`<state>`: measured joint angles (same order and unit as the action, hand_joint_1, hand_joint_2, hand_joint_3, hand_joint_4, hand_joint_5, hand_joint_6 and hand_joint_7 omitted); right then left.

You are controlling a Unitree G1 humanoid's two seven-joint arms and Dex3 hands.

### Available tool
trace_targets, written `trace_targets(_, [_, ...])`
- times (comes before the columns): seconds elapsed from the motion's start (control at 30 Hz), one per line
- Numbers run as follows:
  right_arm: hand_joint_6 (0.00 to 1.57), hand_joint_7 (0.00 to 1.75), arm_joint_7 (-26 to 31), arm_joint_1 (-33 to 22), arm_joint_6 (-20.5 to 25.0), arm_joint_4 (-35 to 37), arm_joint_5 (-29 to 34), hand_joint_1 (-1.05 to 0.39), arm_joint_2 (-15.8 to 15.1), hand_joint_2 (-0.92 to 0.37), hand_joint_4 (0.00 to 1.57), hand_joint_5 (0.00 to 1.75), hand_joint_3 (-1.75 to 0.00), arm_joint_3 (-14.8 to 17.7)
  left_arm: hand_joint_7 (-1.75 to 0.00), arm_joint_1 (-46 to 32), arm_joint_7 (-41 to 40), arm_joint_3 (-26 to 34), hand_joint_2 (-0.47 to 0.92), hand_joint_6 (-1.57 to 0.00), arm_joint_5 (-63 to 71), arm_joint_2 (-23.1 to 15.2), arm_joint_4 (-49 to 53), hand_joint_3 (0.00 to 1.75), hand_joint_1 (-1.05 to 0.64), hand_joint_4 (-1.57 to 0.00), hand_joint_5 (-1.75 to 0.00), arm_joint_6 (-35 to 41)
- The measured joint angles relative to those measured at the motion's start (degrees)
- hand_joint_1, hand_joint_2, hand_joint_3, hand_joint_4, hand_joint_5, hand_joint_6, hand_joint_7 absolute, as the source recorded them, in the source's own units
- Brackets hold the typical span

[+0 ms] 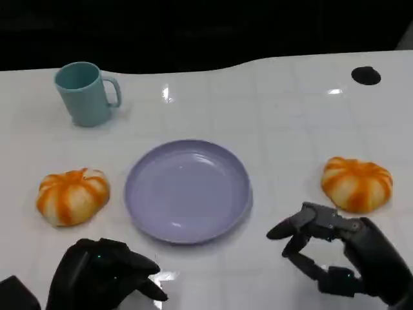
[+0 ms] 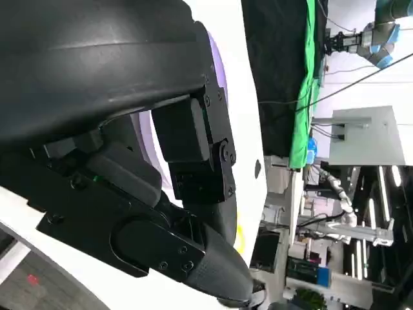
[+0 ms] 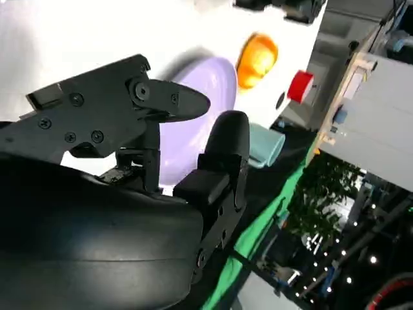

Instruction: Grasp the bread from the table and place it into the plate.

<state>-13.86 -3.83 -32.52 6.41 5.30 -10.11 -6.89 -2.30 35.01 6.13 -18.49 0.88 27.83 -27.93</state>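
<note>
Two orange-striped bread rolls, one (image 1: 72, 196) left and one (image 1: 357, 183) right of the lavender plate (image 1: 187, 190) on the desk (image 1: 277, 110), look soft and light, best cupped across their sides by the empty, half-open right hand (image 1: 335, 252); the left hand (image 1: 103, 274), fingers curled, holds nothing.

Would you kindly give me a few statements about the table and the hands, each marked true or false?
1. The plate holds a bread. False: it holds nothing; both breads lie on the table.
2. One bread lies left of the plate, another bread right of it. True.
3. The right hand grips a bread. False: it holds nothing, fingers apart, short of the bread on that side.
4. A teal mug stands upright behind the plate, to the left. True.
5. The left hand rests on the mug. False: it is near the table's front edge, far from the mug.
</note>
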Motion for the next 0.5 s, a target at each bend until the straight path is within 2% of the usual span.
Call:
trace_targets(0.13, [0.66, 0.33, 2.9, 1.4, -3.1, 0.7, 5.7, -0.16, -1.6, -0.92, 0.53, 0.74, -0.14, 0.7, -0.12, 0.0, 0.0, -0.1, 0.78, -1.57, 0.1, 0.0, 0.0, 0.0, -1.05, -1.57, -0.35, 0.0])
trace_targets(0.27, [0.61, 0.2, 8.3, 3.6, -6.6, 1.9, 13.6, -0.25, -3.6, -0.92, 0.41, 0.59, -0.12, 2.1, -0.12, 0.0, 0.0, -0.1, 0.78, -1.57, 0.1, 0.0, 0.0, 0.0, -1.05, -1.57, -0.35, 0.0])
trace_targets(0.5, [0.49, 0.04, 15.9, 5.7, -6.0, 0.9, 27.3, -0.29, -7.7, -0.9, 0.27, 0.39, -0.04, 2.6, -0.11, 0.0, 0.0, -0.1, 0.78, -1.57, 0.1, 0.0, 0.0, 0.0, -1.05, -1.57, -0.35, 0.0])
